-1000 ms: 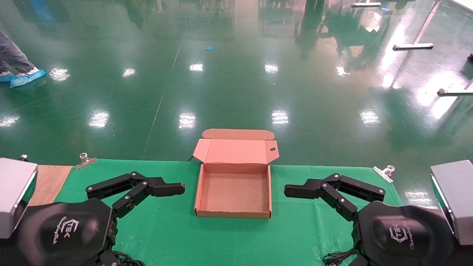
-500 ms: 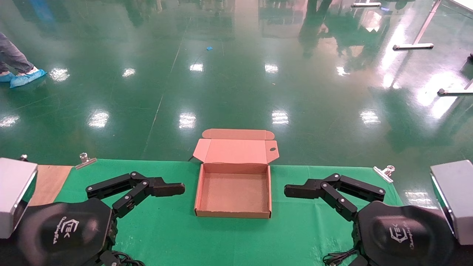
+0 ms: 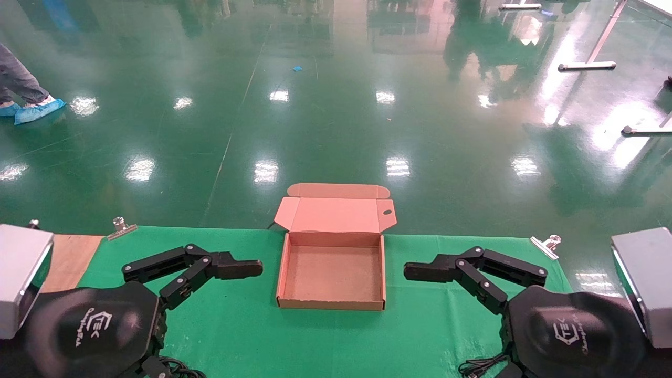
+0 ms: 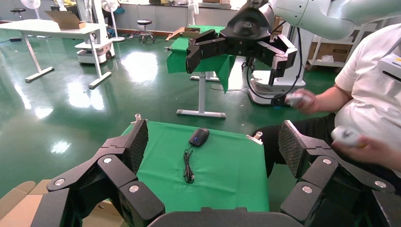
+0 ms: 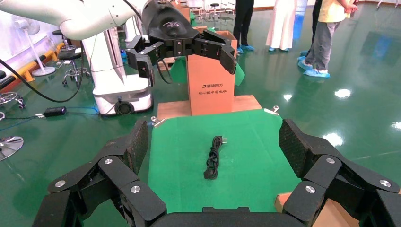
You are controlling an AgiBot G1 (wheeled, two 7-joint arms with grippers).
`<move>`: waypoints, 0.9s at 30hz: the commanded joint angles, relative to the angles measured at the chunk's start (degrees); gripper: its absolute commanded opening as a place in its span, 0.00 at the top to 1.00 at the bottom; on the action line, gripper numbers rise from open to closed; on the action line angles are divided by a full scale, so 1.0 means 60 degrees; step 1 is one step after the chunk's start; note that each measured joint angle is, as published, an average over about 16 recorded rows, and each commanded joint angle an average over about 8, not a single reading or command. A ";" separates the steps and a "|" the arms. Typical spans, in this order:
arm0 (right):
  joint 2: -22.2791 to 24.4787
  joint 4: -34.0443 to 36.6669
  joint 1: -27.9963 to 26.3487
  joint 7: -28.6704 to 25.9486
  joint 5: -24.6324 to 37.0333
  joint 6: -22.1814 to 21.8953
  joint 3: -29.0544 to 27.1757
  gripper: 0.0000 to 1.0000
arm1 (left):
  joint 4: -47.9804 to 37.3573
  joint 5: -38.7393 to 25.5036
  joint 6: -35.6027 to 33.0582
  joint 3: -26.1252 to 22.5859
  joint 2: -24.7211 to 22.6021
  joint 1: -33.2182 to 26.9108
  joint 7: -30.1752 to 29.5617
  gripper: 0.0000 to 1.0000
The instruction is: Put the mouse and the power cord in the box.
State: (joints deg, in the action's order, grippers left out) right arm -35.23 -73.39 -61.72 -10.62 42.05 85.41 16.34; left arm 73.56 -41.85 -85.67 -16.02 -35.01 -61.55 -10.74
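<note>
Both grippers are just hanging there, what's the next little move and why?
Probably lower the right gripper toward the mouse: the left wrist view shows it lying loose on the green cloth beneath that gripper. Both grippers, the left gripper included, are open and empty, and the box stands open with nothing inside.

Box (image 3: 332, 273) mid-table, mouse (image 4: 199, 136) prob. far right, power cord (image 5: 213, 163) far left

Robotics lab or test hall.
Glossy green floor (image 3: 336, 105), green-clothed surface (image 3: 252, 336), another wheeled robot (image 5: 123, 61) beyond the claw, people in blue shoe covers (image 3: 39, 110).
</note>
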 commanded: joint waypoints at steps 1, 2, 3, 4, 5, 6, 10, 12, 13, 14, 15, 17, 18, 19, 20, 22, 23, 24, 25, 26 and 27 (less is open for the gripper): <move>0.0000 0.0000 0.0000 0.0000 0.0000 0.0000 0.0000 0.00 | 0.0000 0.0000 0.0000 0.0000 0.0000 0.0000 0.0000 0.00; 0.0000 0.0000 0.0000 0.0000 0.0000 0.0000 0.0000 0.00 | 0.0000 0.0000 0.0000 0.0000 0.0000 0.0000 0.0000 0.00; 0.0000 0.0000 0.0000 0.0000 0.0000 0.0000 0.0000 0.00 | 0.0000 0.0000 0.0000 0.0000 0.0000 0.0000 0.0000 0.00; 0.0000 0.0000 0.0000 0.0000 0.0000 0.0000 0.0000 0.00 | 0.0000 0.0000 0.0000 0.0000 0.0000 0.0000 0.0000 0.00; 0.0000 0.0000 0.0000 0.0000 0.0000 0.0000 0.0000 0.00 | 0.0000 0.0000 0.0000 0.0000 0.0000 0.0000 0.0000 0.00; 0.0000 0.0000 0.0000 0.0000 0.0000 0.0000 0.0000 0.00 | 0.0000 0.0000 0.0000 0.0000 0.0000 0.0000 0.0000 0.00; 0.0005 -0.0005 0.0005 -0.0002 0.0001 0.0008 -0.0003 0.00 | -0.0009 -0.0002 0.0013 -0.0013 0.0001 -0.0005 0.0011 0.00; 0.0001 -0.0007 0.0011 0.0003 0.0008 0.0013 0.0003 0.00 | -0.0003 -0.0026 -0.0005 -0.0027 0.0008 -0.0003 0.0014 0.00; 0.0002 -0.0013 0.0013 0.0011 0.0024 0.0024 0.0012 0.00 | 0.0003 -0.0055 -0.0021 -0.0042 0.0014 -0.0009 0.0017 0.00; 0.0008 -0.0024 0.0012 0.0019 0.0060 0.0041 0.0030 0.00 | 0.0004 -0.0089 -0.0041 -0.0060 0.0019 -0.0018 0.0019 0.00; 0.0011 -0.0034 -0.0001 0.0030 0.0121 0.0056 0.0062 0.00 | 0.0016 -0.0152 -0.0087 -0.0079 0.0032 -0.0029 0.0010 0.00; 0.0036 -0.0072 -0.0046 0.0050 0.0290 0.0110 0.0134 0.00 | 0.0027 -0.0343 -0.0171 -0.0172 0.0065 -0.0093 0.0010 0.00; 0.0052 -0.0103 -0.0086 0.0062 0.0413 0.0150 0.0186 0.00 | 0.0033 -0.0477 -0.0224 -0.0235 0.0084 -0.0142 0.0012 0.00; 0.0069 -0.0141 -0.0144 0.0074 0.0570 0.0197 0.0253 0.00 | 0.0049 -0.0661 -0.0286 -0.0317 0.0106 -0.0211 0.0023 0.00; 0.0092 -0.0188 -0.0220 0.0087 0.0767 0.0254 0.0335 0.00 | 0.0058 -0.0878 -0.0341 -0.0413 0.0123 -0.0291 0.0034 0.00; 0.0127 -0.0293 -0.0443 0.0124 0.1277 0.0386 0.0557 0.00 | 0.0043 -0.1383 -0.0446 -0.0643 0.0135 -0.0466 0.0078 0.00; 0.0145 -0.0348 -0.0577 0.0153 0.1574 0.0458 0.0691 0.00 | 0.0029 -0.1668 -0.0490 -0.0769 0.0135 -0.0560 0.0115 0.00; 0.0164 -0.0408 -0.0742 0.0200 0.1935 0.0535 0.0863 0.00 | 0.0006 -0.1983 -0.0534 -0.0914 0.0124 -0.0661 0.0160 0.00; 0.0174 -0.0461 -0.0926 0.0254 0.2310 0.0607 0.1058 0.00 | -0.0021 -0.2316 -0.0573 -0.1068 0.0109 -0.0768 0.0207 0.00; 0.0179 -0.0506 -0.1125 0.0318 0.2692 0.0673 0.1271 0.00 | -0.0050 -0.2671 -0.0610 -0.1235 0.0087 -0.0883 0.0258 0.00; 0.0187 -0.0546 -0.1344 0.0404 0.3099 0.0732 0.1513 0.00 | -0.0095 -0.3040 -0.0635 -0.1416 0.0051 -0.1007 0.0301 0.00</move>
State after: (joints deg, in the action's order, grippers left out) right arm -34.24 -76.27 -70.30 -7.75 60.88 89.28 26.23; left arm 72.68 -60.43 -89.30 -24.91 -35.19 -68.07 -8.99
